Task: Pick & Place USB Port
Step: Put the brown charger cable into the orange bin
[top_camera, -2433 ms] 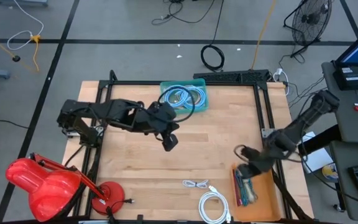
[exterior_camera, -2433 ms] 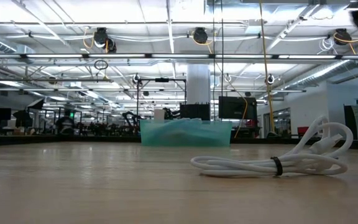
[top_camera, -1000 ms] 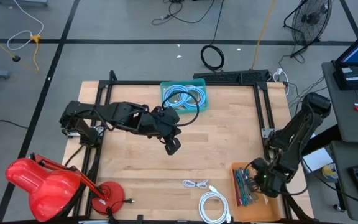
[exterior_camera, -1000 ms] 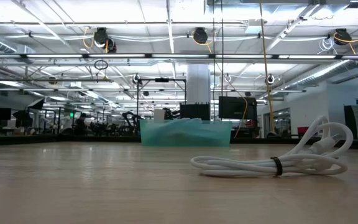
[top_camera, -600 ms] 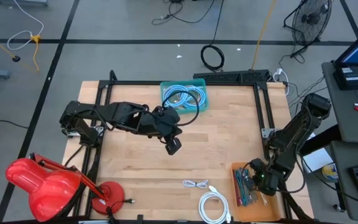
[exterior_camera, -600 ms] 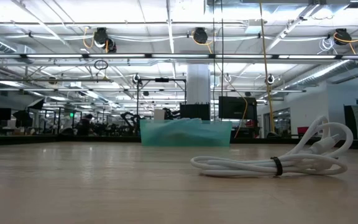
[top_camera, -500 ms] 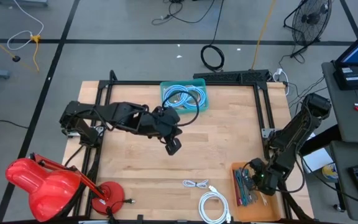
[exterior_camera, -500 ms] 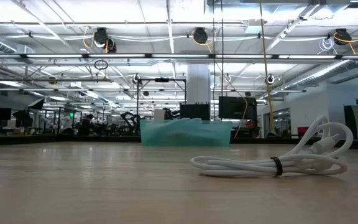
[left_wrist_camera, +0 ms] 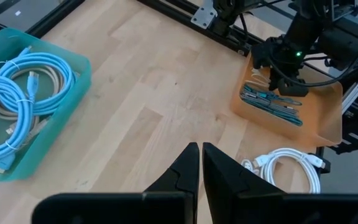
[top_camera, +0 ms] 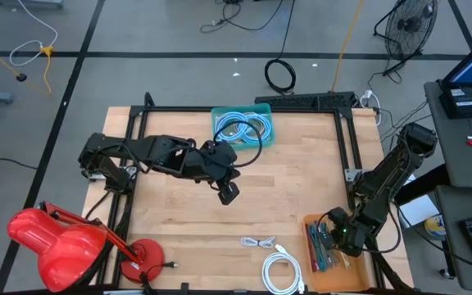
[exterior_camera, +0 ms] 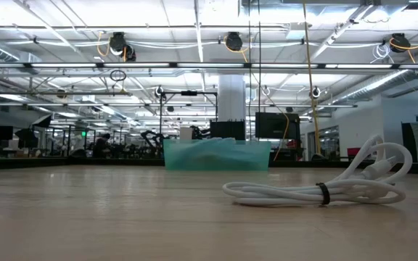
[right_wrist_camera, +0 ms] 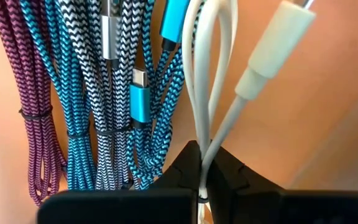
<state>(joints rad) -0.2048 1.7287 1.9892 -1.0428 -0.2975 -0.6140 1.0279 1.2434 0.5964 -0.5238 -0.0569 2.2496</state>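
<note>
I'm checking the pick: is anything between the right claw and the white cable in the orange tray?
Nothing visible: the right claw is shut on the thin white cable; blue braided cables lie beside it.

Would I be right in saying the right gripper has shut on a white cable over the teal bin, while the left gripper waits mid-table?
Not quite: the right gripper has shut on the white cable over the orange tray, as the high view shows. The left gripper does wait mid-table.

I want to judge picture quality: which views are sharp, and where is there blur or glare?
High view: even light, sharp. Low view: white cable sharp, near table soft, ceiling lights bright. Right wrist view: braided cables crisp, own fingers blurred.
</note>
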